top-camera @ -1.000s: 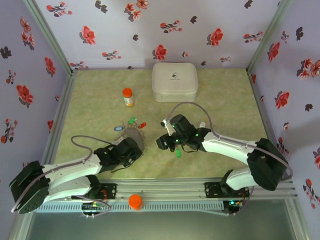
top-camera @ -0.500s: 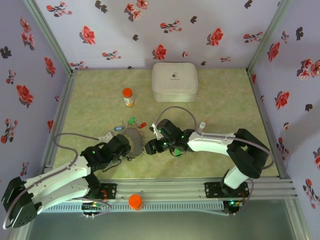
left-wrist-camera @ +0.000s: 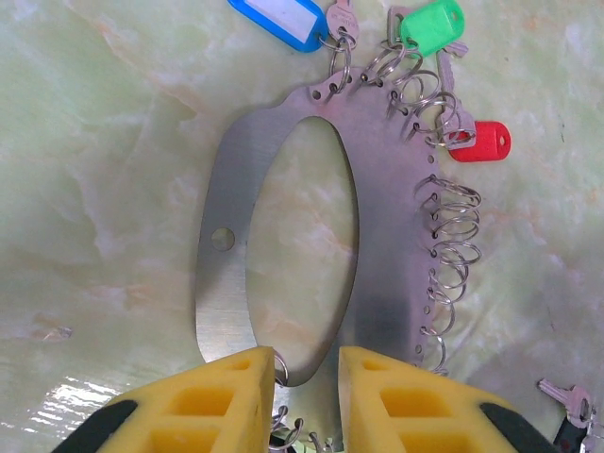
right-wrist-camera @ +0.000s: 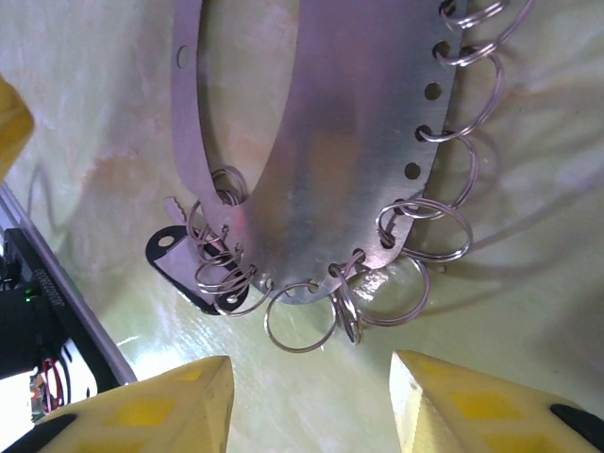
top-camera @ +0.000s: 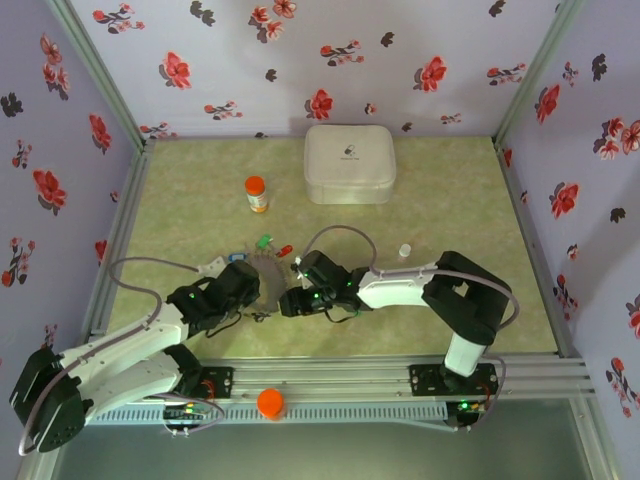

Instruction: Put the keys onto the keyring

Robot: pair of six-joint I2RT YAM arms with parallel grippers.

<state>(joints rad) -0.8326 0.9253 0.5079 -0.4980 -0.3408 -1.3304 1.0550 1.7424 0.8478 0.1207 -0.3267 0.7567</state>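
Left jaws hide the near end of the flat grey metal keyring [left-wrist-camera: 382, 274]. The top edge crops the blue plastic tag [left-wrist-camera: 281, 17].

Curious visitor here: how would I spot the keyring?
From the white box at the back wall, come toward the near edge, slightly left. There is the keyring: a flat grey metal oval, uniquely fringed with wire loops and coloured tags.

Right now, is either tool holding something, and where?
The right tool is open and empty. The left tool sits at the keyring's near end; a grip cannot be told.
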